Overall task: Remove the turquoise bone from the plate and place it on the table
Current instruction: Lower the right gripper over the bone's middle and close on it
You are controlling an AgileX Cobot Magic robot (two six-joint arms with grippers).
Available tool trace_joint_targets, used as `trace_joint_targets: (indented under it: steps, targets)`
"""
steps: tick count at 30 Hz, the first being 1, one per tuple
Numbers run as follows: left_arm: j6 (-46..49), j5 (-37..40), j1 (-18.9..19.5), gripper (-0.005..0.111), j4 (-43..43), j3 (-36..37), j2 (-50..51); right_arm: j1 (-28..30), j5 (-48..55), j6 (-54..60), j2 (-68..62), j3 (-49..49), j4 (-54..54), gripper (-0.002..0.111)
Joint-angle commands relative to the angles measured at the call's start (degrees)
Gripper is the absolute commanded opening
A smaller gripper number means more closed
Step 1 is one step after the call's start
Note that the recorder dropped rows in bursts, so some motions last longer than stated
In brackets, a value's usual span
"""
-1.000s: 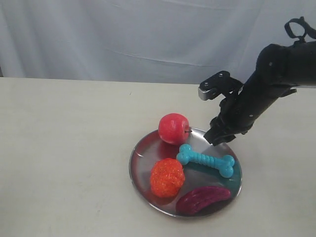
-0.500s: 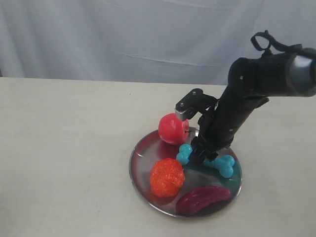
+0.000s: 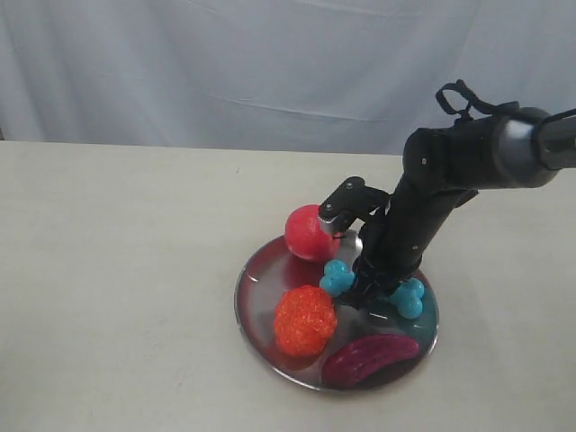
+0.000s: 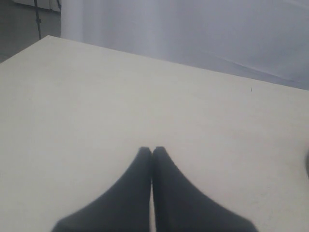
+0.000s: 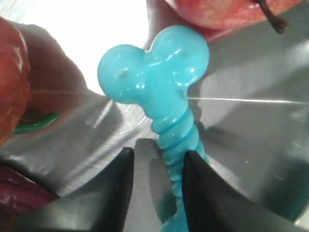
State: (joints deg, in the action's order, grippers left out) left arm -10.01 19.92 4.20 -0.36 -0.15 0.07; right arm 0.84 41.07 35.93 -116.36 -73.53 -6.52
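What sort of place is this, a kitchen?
Probably a robot test bench, not a kitchen: a cream table before a plain white curtain, a black robot arm reaching over a metal plate holding a turquoise bone toy.

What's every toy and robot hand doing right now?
turquoise bone: lying on the plate, not lifted yet
right gripper: open, jaws either side of the bone's shaft
left gripper: shut, empty, above the table
red apple: at the plate's edge
orange ball: on the plate
purple toy: lying on the plate
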Motion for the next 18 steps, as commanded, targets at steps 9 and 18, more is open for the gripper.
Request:
trace_joint_targets:
  steps: [9, 18]
  targets:
    - [-0.11, -0.31, 0.26, 0.000, 0.36, 0.15, -0.07, -1.12, -4.38, -0.31, 0.40, 0.64, 2.53, 0.058]
    - [-0.11, -0.31, 0.26, 0.000, 0.36, 0.15, -0.07, -1.70, -3.07, -0.31, 2.12, -1.31, 3.80, 0.058]
